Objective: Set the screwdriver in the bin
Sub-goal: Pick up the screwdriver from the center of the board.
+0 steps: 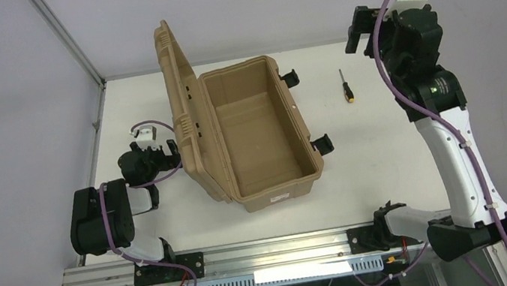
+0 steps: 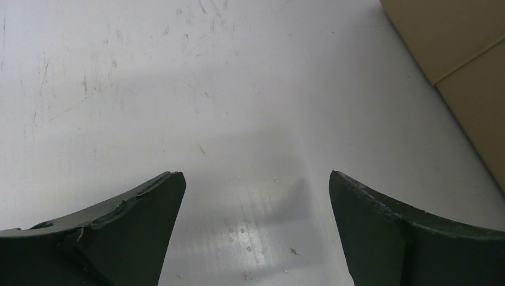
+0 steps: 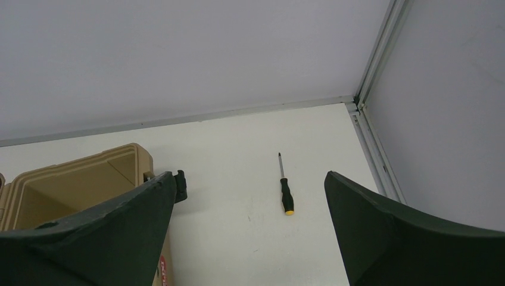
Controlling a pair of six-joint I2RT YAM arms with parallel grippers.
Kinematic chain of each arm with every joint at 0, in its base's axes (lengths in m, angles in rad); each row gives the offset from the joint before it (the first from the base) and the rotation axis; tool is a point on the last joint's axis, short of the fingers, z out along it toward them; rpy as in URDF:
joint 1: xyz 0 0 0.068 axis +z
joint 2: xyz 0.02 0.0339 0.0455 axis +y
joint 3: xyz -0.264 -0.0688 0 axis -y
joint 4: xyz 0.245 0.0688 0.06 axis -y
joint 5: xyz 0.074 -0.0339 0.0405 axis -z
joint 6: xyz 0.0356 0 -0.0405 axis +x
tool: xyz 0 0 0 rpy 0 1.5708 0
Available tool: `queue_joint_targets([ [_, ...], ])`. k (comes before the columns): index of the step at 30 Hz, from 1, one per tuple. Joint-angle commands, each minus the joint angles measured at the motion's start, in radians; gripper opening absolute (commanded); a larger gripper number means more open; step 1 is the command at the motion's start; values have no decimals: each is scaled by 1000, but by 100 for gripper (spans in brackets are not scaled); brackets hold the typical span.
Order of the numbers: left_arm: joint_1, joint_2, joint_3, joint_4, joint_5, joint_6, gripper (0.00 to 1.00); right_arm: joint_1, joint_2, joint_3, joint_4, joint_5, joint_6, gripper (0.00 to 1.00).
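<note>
Here the screwdriver [image 3: 286, 193] lies ahead of the right end effector [image 3: 251, 176], framed between its spread fingers [image 3: 119, 238]. The left end effector [image 2: 256, 176] gapes likewise. The label [image 1: 279, 197] on the bin [image 1: 247, 198] is illegible.

The top external camera looks down from above and behind the arm bases. It is far enough back to take in the whole table [image 1: 382, 162], with the open bin [image 1: 257, 135] mid-frame and the screwdriver [image 1: 346, 86] to its right. The left wrist camera sits close over the tabletop, facing down between the fingers of the left gripper [image 2: 255, 176]; a tan side of the bin cuts its upper right corner. The right wrist camera is higher, looking obliquely past the right gripper [image 3: 250, 174] toward the table's far right corner. It shares the screwdriver and part of the bin with the top view.
</note>
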Motion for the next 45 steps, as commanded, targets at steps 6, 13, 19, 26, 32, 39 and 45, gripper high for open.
queue_joint_targets([
  [6,2,-10,-6,40,20,6,99,4,113,287,-175,6,-41,99],
  [13,2,-10,-8,40,20,6,99,4,200,445,-250,7,-74,99],
  [19,2,-10,-7,40,20,6,99,-20,276,492,-286,19,-69,99],
  [26,2,-10,-7,40,20,6,99,-118,409,521,-317,-57,-13,99],
  [32,2,-10,-6,40,20,6,99,-169,538,531,-320,-87,-4,99],
  [39,2,-10,-7,42,20,6,99,-205,676,478,-305,-116,6,99],
  [45,2,-10,-7,42,20,6,99,-205,738,353,-246,-117,5,99],
])
